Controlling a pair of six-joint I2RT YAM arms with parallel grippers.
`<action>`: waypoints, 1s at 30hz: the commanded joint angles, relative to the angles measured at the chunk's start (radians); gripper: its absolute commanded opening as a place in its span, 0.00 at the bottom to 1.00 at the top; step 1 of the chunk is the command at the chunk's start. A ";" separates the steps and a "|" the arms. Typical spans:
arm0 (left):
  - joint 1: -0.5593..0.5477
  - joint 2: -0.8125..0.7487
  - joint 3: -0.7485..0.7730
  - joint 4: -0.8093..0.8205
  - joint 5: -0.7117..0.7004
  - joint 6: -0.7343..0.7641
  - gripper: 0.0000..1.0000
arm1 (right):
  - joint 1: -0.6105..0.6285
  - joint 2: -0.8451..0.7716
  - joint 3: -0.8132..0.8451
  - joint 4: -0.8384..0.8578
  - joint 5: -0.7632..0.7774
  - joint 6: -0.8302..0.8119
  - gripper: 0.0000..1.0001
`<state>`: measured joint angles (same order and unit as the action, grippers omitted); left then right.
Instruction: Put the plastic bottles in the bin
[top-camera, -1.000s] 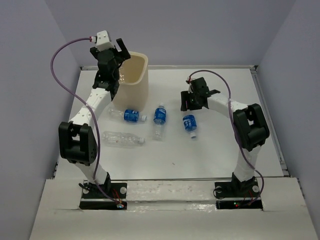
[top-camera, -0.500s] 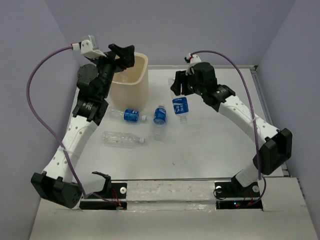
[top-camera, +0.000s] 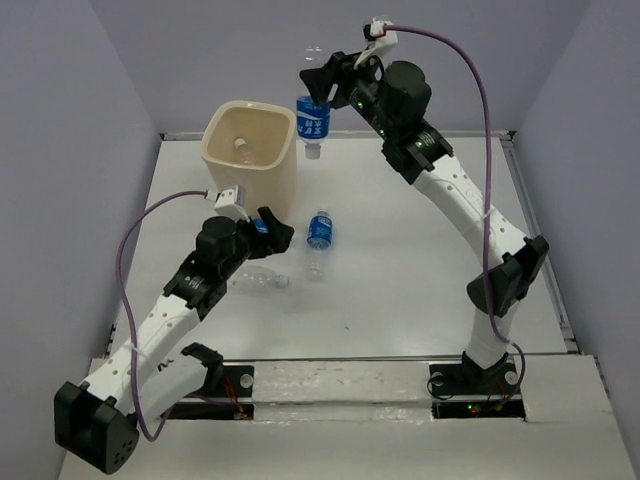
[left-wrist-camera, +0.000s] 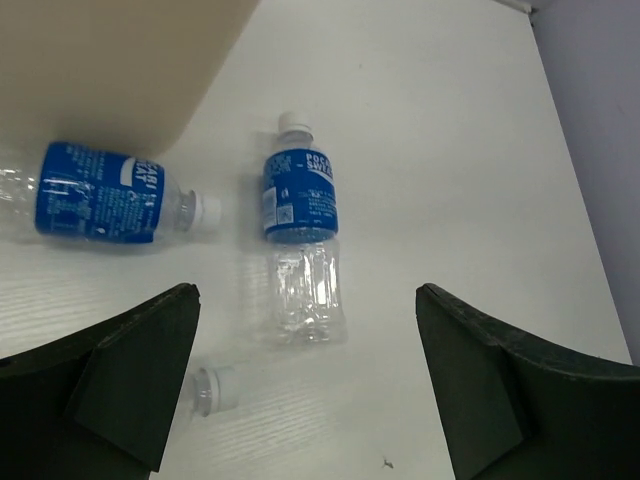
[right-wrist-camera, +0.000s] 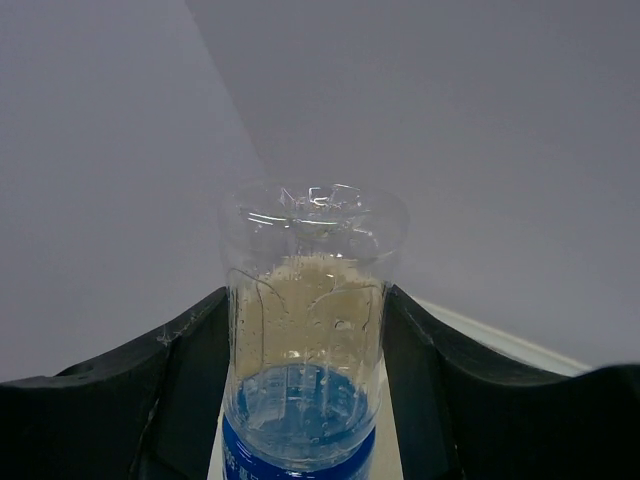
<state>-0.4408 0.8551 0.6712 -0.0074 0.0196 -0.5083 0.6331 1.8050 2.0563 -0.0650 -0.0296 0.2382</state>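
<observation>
The cream bin (top-camera: 262, 170) stands at the back left, and part of a clear bottle (top-camera: 240, 146) shows inside it. My right gripper (top-camera: 318, 92) is shut on a blue-labelled bottle (top-camera: 313, 118), held cap down in the air just right of the bin's rim; in the right wrist view this bottle (right-wrist-camera: 308, 350) sits between my fingers. My left gripper (top-camera: 272, 235) is open and empty over the bottles on the table. Below it lie a blue-labelled bottle (left-wrist-camera: 95, 192) by the bin (left-wrist-camera: 110, 60), another blue-labelled bottle (left-wrist-camera: 302, 235), and the cap end of the unlabelled bottle (left-wrist-camera: 208, 388).
The unlabelled bottle (top-camera: 256, 283) lies partly under my left arm. The second blue-labelled bottle (top-camera: 320, 232) lies mid-table. Grey walls close in the white table (top-camera: 420, 290) on three sides.
My right arm lifted the blue-labelled bottle up and left to beside the bin's rim. My left arm dropped back from the bin to above the bottles on the table.
</observation>
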 joint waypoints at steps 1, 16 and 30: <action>-0.053 0.010 -0.039 0.070 0.078 -0.048 0.99 | 0.014 0.114 0.151 0.229 -0.029 0.007 0.54; -0.196 0.315 -0.004 0.190 -0.009 -0.073 0.99 | 0.079 0.629 0.553 0.599 0.023 0.064 0.52; -0.231 0.590 0.152 0.204 -0.076 0.001 0.99 | 0.102 0.084 -0.245 0.729 -0.012 -0.083 1.00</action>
<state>-0.6601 1.4090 0.7563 0.1589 -0.0071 -0.5407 0.7242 2.1757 1.9770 0.4488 -0.0349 0.1890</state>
